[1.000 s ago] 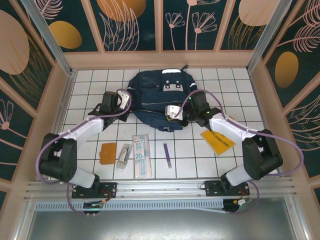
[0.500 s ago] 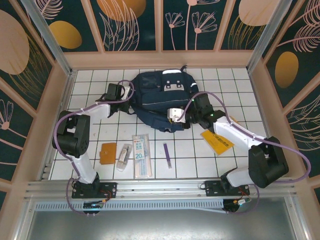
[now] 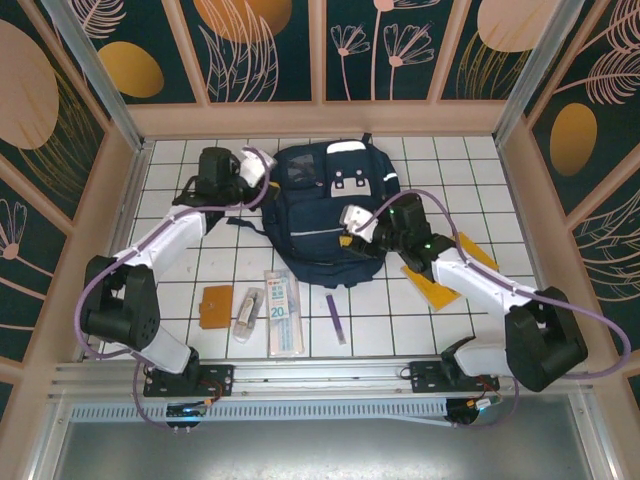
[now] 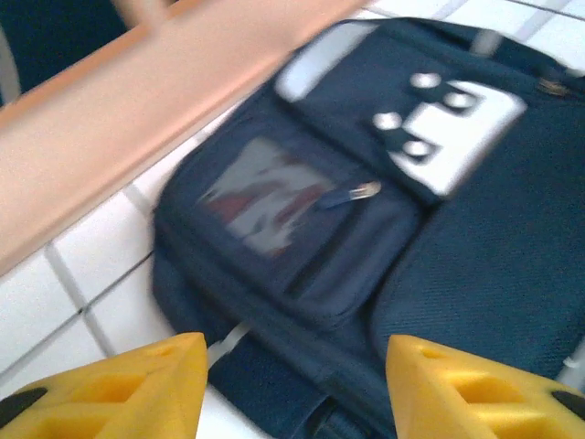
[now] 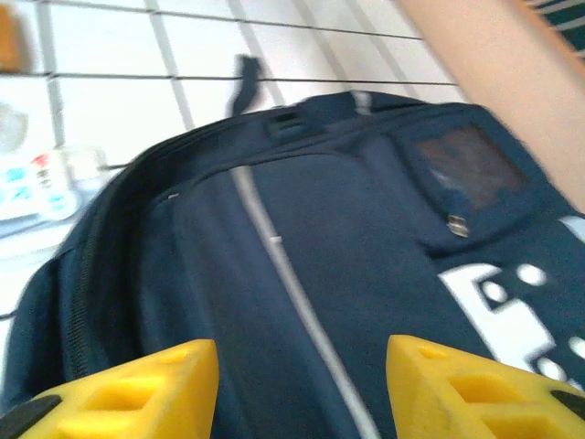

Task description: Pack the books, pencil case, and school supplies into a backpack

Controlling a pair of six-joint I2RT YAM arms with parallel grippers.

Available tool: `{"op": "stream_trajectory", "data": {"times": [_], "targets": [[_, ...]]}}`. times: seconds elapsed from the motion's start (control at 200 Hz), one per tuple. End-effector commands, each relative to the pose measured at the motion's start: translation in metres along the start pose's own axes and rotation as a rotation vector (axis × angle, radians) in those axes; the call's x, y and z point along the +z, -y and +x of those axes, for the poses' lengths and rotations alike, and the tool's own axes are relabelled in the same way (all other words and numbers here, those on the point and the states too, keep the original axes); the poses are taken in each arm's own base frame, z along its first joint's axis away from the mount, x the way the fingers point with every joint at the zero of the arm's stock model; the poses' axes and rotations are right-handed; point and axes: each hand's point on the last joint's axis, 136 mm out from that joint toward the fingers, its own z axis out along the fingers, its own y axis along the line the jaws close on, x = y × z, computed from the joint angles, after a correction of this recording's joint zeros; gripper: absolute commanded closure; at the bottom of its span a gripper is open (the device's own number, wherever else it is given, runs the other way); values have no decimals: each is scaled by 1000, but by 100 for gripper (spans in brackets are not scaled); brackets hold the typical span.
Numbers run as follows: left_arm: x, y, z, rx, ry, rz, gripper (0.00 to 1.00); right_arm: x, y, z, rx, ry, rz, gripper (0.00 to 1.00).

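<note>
Flanking the backpack (image 3: 312, 215), the left gripper (image 4: 296, 364) and right gripper (image 5: 302, 366) both gape empty; each should bite the fabric deep and square so it cannot slip.

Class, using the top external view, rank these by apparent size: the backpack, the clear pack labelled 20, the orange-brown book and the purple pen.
1. backpack, by far the largest
2. clear pack
3. orange-brown book
4. purple pen, long but much the thinnest

None look alike enough to leave unranked.
</note>
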Motion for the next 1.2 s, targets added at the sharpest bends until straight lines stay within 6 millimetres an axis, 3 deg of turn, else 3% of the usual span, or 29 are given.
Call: {"op": "stream_trajectory", "data": {"times": [0.0, 0.06, 0.135, 0.19, 0.295, 0.36, 0.46, 0.711, 0.781, 0.821, 0.851, 0.966, 1.191], "targets": [[8, 76, 7, 302, -22, 235, 42, -32, 88, -9, 437, 70, 431, 43], [17, 100, 10, 376, -26, 293, 41, -52, 124, 22, 678, -8, 637, 40], [30, 120, 11, 404, -31, 342, 41, -79, 150, 76, 1011, -150, 828, 20], [40, 132, 15, 416, -49, 367, 40, -93, 149, 116, 1249, -260, 888, 6], [53, 158, 34, 479, -113, 458, 32, -94, 132, 165, 1573, -355, 808, 4], [57, 169, 43, 507, -140, 496, 28, -84, 118, 173, 1682, -320, 692, 4], [67, 168, 50, 504, -167, 461, 26, -78, 107, 176, 1731, -289, 637, 4], [86, 158, 60, 509, -205, 387, 26, -76, 111, 175, 1711, -291, 622, 4], [91, 154, 59, 514, -202, 359, 31, -78, 112, 175, 1708, -291, 636, 5], [92, 152, 57, 523, -199, 343, 40, -80, 113, 176, 1715, -288, 645, 5], [93, 148, 54, 526, -194, 320, 52, -81, 113, 177, 1724, -286, 652, 5], [88, 136, 26, 522, -129, 241, 100, -90, 112, 184, 1759, -299, 699, 5], [70, 97, -66, 341, 25, 65, 100, -125, 109, 206, 1783, -367, 916, 1]]}}
